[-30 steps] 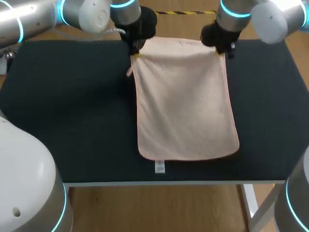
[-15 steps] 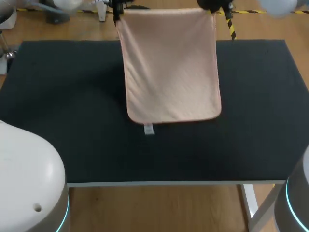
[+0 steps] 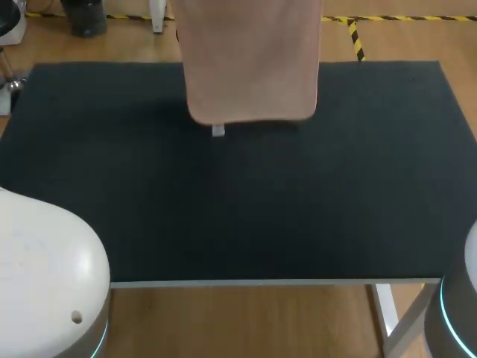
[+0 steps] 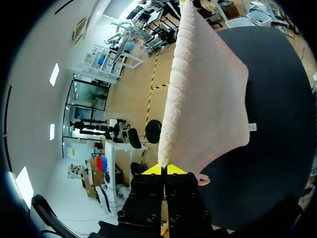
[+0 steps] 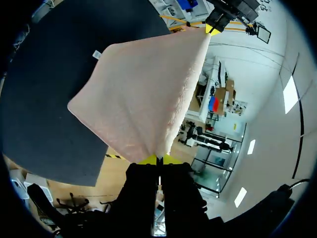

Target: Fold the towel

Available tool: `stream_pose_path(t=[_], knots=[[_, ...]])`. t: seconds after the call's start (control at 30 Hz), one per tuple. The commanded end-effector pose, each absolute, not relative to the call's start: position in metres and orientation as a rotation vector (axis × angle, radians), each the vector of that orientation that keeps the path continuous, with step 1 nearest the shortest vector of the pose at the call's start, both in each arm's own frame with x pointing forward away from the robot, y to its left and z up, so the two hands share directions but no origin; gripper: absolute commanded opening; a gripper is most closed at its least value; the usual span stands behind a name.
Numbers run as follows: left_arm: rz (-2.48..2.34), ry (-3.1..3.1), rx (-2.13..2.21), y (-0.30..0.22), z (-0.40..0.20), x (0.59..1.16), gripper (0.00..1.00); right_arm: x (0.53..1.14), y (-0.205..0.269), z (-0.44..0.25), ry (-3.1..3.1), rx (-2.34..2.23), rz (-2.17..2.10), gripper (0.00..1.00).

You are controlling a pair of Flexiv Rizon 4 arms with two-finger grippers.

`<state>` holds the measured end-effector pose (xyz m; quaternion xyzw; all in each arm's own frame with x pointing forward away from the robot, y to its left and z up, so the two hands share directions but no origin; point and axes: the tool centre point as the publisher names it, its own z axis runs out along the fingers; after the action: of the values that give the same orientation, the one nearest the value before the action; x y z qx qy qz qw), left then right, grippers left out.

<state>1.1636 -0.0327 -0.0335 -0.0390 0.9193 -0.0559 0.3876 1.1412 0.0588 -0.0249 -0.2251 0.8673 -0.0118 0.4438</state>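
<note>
Head view: towel (image 3: 250, 67) hangs, its top cut off.

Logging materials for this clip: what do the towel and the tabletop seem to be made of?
Towel: soft pink terry or fleece, matte. A fuzzy nap shows along its edge, and it hangs limp. Tabletop: dark and matte, probably a mat or fabric-like covering. It shows no glare, so the exact material is uncertain.

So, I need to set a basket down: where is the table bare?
The table is bare across its whole near half and on both sides of the towel. Only the far middle is crowded, where the towel hangs from the left gripper and right gripper.
</note>
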Motion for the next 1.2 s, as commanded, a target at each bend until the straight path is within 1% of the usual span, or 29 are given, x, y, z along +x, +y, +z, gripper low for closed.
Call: stream_pose_path(t=[0.03,0.17,0.37,0.6,0.93,1.2], knots=[[-0.138,2.312,-0.091,-0.028,-0.013,1.157,0.0,1.136,0.064,-0.014,2.131,-0.548,-0.047,0.0],[-0.131,2.303,-0.085,-0.027,-0.007,1.153,0.0,1.136,0.069,-0.013,2.117,-0.563,-0.064,0.0],[-0.11,2.398,-0.024,-0.035,-0.038,1.128,0.0,1.112,0.067,-0.049,2.195,-0.607,-0.065,0.0],[-0.128,2.506,0.01,-0.042,-0.068,1.072,0.0,1.066,0.062,-0.084,2.312,-0.632,-0.051,0.0],[-0.151,2.581,-0.038,-0.028,-0.09,0.998,0.0,1.005,0.074,-0.115,2.391,-0.677,0.0,0.0],[-0.164,2.706,-0.086,-0.029,-0.138,0.972,0.0,0.975,0.075,-0.155,2.479,-0.684,0.006,0.0]])
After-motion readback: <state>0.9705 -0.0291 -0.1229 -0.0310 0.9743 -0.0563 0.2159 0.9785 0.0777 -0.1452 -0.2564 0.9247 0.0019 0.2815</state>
